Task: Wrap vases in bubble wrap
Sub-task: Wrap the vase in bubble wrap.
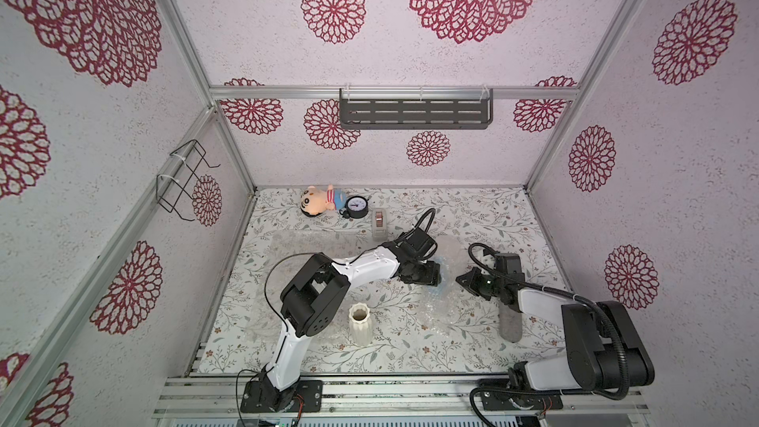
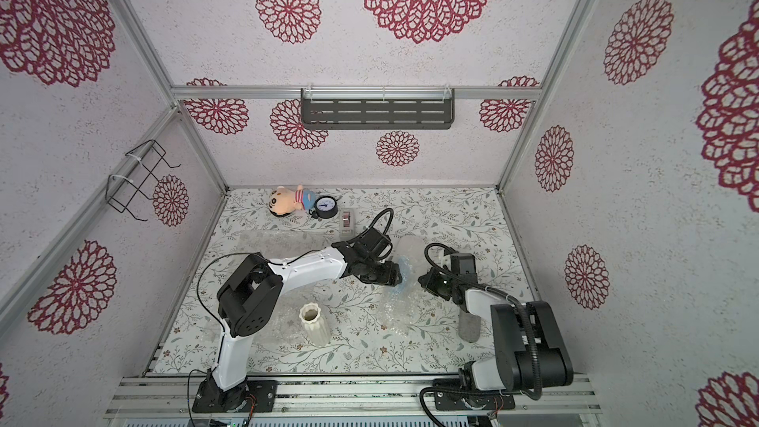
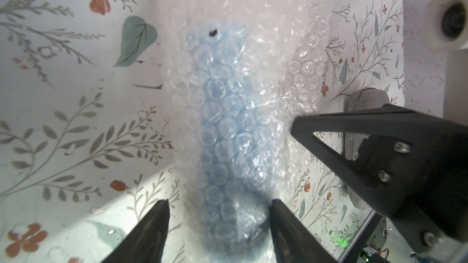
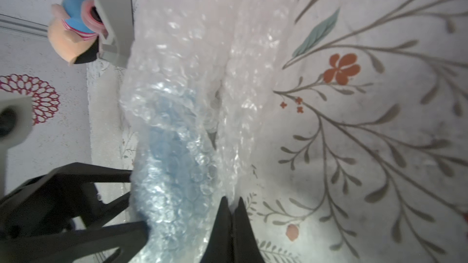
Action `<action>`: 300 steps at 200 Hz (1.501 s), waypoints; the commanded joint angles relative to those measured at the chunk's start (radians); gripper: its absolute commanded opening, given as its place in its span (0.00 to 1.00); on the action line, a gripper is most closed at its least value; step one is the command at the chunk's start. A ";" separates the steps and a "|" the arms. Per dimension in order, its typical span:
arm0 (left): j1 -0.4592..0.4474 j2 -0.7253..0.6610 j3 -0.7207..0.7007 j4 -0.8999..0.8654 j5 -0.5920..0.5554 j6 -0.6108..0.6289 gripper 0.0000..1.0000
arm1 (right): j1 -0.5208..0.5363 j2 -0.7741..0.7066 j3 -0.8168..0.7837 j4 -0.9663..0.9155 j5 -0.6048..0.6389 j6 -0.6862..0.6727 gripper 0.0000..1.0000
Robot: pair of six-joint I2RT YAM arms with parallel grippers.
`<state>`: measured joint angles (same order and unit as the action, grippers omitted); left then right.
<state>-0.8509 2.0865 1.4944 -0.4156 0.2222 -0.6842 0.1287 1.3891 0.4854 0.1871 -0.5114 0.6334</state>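
Observation:
The light blue vase (image 3: 220, 122) lies on the table, rolled inside a sheet of bubble wrap (image 3: 291, 46). My left gripper (image 3: 219, 206) is part open around this bundle, one finger on each side. In both top views only a sliver of blue (image 1: 442, 283) (image 2: 404, 277) shows past the left gripper (image 1: 433, 277). My right gripper (image 4: 232, 199) is shut, its tips pinching the wrap's loose edge (image 4: 235, 148) beside the vase (image 4: 172, 153). The cream-white vase (image 1: 360, 324) (image 2: 314, 324) stands upright and bare near the front. A second sheet of bubble wrap (image 1: 312, 244) lies flat on the left.
A grey oblong case (image 1: 511, 322) lies under the right arm. A beige tape dispenser (image 1: 380, 223), a round gauge (image 1: 356, 207) and a plush doll (image 1: 318, 199) sit along the back edge. A dark shelf (image 1: 415, 112) hangs on the rear wall.

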 commanded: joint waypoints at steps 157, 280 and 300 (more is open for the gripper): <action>0.103 -0.112 -0.194 0.156 0.064 0.054 0.62 | 0.246 0.095 0.116 0.274 0.095 0.293 0.00; 0.121 -0.239 -0.269 0.264 0.106 -0.091 0.73 | 0.288 0.184 0.114 0.307 0.151 0.282 0.00; 0.101 -0.225 -0.261 0.292 0.143 -0.087 0.74 | 0.289 0.186 0.114 0.307 0.149 0.278 0.00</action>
<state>-0.7254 1.8629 1.2285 -0.1738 0.3214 -0.7551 0.4110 1.5726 0.5911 0.5022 -0.3893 0.9184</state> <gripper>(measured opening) 0.732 0.056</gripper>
